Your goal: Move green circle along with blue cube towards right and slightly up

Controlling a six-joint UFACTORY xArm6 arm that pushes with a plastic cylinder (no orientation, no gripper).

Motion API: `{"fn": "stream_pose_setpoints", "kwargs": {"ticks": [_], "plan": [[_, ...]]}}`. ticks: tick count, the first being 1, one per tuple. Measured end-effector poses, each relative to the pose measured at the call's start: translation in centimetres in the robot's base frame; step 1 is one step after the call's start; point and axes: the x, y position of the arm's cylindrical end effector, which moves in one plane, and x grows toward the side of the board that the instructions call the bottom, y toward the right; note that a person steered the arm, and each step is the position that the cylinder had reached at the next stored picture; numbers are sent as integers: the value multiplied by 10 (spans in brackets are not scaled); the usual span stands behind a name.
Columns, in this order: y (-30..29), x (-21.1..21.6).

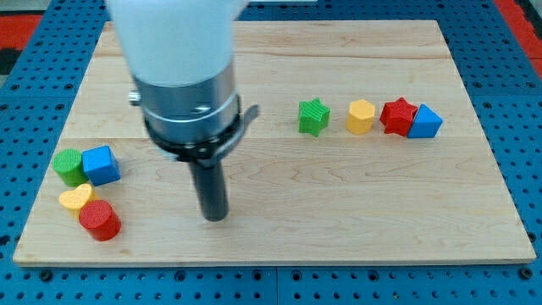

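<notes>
Camera view shows the green circle (pixel 68 165) and blue cube (pixel 102 164) touching near the desk's (pixel 339 203) left edge, seemingly unmoved. My tip (pixel 215 217) stands well apart to their right, so the whole push remains; there are no jaws to report.

Single view from above and in front of the wooden board (pixel 279 246), angled downward. All four edges fall in frame, the near edge at the view's bottom. The arm's housing (pixel 178 51) looms close, cropped by the top.
</notes>
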Motion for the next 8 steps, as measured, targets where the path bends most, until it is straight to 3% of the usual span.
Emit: {"fn": "stream_pose_setpoints", "kwargs": {"ticks": [3, 4, 5, 6, 8], "plan": [[-86, -32], [-56, -29], [-24, 14], [-36, 58], [-218, 55]]}}
